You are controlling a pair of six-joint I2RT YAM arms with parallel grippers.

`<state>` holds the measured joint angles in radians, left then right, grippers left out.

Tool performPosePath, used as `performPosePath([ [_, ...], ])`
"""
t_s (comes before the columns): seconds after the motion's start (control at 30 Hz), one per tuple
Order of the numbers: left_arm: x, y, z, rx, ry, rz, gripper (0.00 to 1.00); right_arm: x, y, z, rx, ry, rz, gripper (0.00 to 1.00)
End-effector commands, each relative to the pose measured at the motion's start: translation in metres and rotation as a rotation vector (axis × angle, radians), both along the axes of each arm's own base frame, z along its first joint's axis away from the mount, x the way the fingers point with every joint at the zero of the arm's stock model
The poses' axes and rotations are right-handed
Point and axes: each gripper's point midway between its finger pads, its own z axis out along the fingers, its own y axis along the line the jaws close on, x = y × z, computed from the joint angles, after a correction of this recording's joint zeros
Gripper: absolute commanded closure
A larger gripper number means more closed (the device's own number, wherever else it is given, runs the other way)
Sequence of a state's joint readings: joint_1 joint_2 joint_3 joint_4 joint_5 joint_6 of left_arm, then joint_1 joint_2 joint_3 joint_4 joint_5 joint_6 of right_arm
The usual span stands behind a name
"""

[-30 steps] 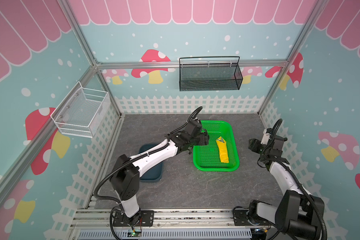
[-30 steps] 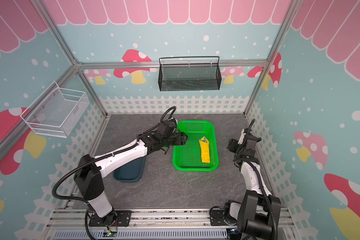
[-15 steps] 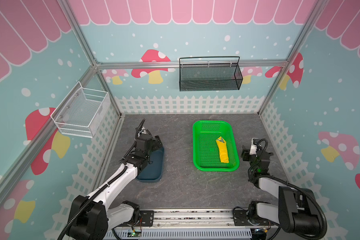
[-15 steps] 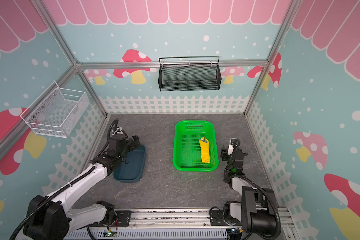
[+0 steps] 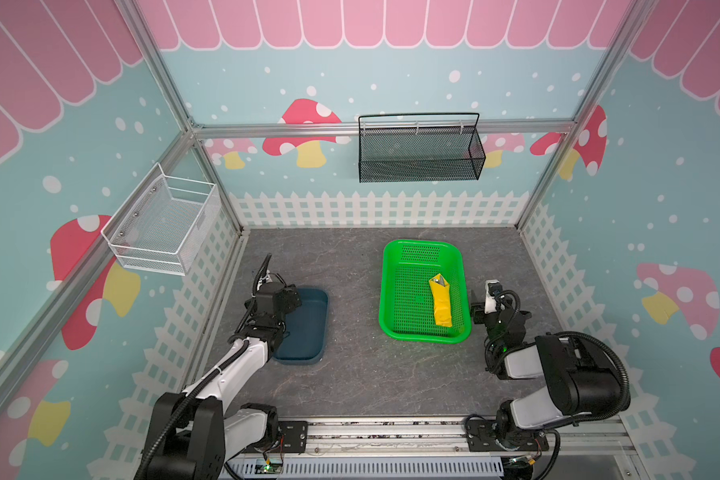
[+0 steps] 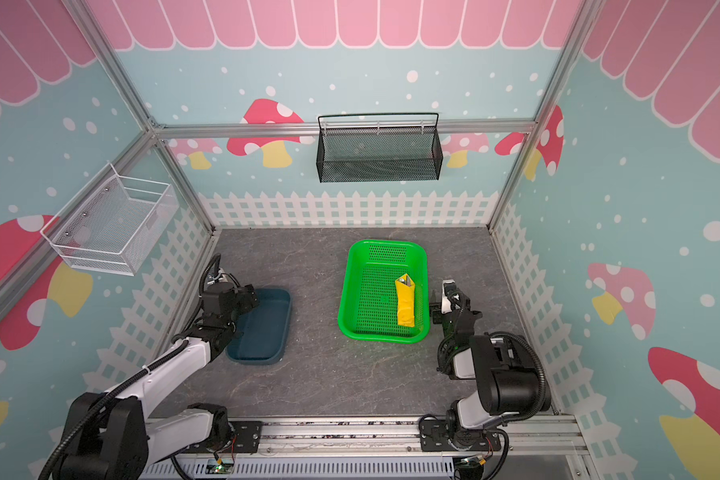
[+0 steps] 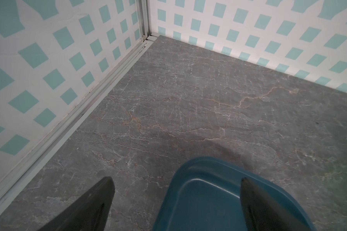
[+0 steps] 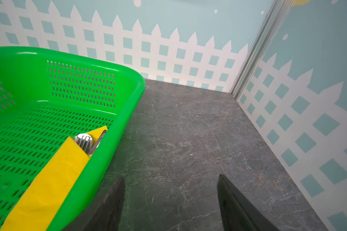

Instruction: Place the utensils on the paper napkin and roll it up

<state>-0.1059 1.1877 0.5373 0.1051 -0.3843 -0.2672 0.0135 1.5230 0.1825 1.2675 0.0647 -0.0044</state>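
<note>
The paper napkin [image 5: 441, 305] lies rolled into a narrow yellow bundle along the right side of the green perforated basket [image 5: 420, 249], right of centre in both top views. The utensils [image 8: 84, 142] sit inside it, with what looks like a fork head and a second steel tip poking from the far open end. The bundle is probably light; the paper is soft and would crease or unroll easily, and the steel is slick, so a gentle hold across the middle seems best. The right gripper [image 8: 171, 177] hangs just outside the basket's right rim, jaws apart and empty. The left gripper [image 7: 176, 180], jaws spread wide, hovers over the dark blue tray [image 5: 312, 316] at lower left.
</note>
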Motion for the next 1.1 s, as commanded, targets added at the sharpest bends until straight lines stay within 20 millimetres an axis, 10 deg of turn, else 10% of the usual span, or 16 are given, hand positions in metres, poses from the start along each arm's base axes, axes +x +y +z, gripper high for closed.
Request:
performPosePath([
  [0.0,0.011,0.005,0.02,0.092,-0.088,-0.025,0.0,0.0,-0.001,0.023,-0.028,-0.1,-0.008,0.25],
  [0.73,0.039,-0.023,-0.017,0.117,-0.274,-0.265,0.01,-0.001,-0.027,0.02,0.017,-0.09,-0.166,0.01],
  [1.07,0.038,0.012,-0.018,0.117,-0.238,-0.046,0.01,-0.001,-0.026,0.021,0.018,-0.092,-0.165,0.0],
])
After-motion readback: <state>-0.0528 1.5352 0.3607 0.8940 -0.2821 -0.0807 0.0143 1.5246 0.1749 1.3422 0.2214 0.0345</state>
